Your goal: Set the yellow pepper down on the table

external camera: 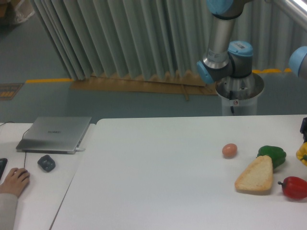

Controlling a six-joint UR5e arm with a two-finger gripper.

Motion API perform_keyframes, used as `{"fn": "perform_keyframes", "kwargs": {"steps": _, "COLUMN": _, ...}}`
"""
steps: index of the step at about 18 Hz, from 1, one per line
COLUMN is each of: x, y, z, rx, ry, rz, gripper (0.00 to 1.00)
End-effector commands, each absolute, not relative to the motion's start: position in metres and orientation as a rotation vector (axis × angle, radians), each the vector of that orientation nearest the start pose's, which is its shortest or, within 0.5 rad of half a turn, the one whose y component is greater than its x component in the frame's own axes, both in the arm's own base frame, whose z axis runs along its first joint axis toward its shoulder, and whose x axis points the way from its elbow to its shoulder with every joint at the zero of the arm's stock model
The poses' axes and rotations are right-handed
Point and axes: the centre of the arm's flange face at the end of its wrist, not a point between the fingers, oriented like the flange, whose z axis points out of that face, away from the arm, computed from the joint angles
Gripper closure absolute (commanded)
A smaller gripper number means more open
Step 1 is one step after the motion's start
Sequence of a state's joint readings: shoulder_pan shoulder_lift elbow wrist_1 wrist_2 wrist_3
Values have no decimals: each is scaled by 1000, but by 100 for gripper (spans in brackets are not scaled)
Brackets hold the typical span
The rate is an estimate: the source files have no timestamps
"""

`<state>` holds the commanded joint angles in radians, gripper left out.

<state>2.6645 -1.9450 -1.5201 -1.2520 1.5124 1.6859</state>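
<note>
Only a dark sliver of the pincer (304, 126) is seen at the right edge, so whether it is spread or pinching cannot be told. Just below it, a scrap of the yellow pepper (302, 154) is seen, seemingly carried above the desk (153, 182); setting it down is judged not yet done. On the white desk an egg (230, 150), green pepper (272, 155), bread slice (255, 176) and red pepper (294, 187) are clustered. A pleated curtain (124, 38) is hung behind.
</note>
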Motion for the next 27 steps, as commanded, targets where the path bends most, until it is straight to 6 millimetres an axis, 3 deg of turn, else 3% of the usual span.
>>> {"fn": "perform_keyframes", "kwargs": {"steps": 5, "x": -496, "y": 420, "z": 319, "rx": -2940, "ry": 913, "rz": 27, "gripper": 55}}
{"fn": "perform_keyframes", "kwargs": {"steps": 8, "x": -496, "y": 419, "z": 321, "rx": -2939, "ry": 920, "rz": 35, "gripper": 51}}
{"fn": "perform_keyframes", "kwargs": {"steps": 9, "x": -496, "y": 419, "z": 322, "rx": -2937, "ry": 922, "rz": 40, "gripper": 38}}
{"fn": "perform_keyframes", "kwargs": {"steps": 10, "x": -497, "y": 418, "z": 322, "rx": -2940, "ry": 928, "rz": 41, "gripper": 0}}
{"fn": "perform_keyframes", "kwargs": {"steps": 21, "x": -494, "y": 418, "z": 329, "rx": -2972, "ry": 922, "rz": 62, "gripper": 0}}
{"fn": "perform_keyframes", "kwargs": {"steps": 24, "x": -470, "y": 433, "z": 353, "rx": -2947, "ry": 975, "rz": 107, "gripper": 0}}
{"fn": "perform_keyframes", "kwargs": {"steps": 27, "x": -454, "y": 440, "z": 363, "rx": -2940, "ry": 995, "rz": 97, "gripper": 0}}
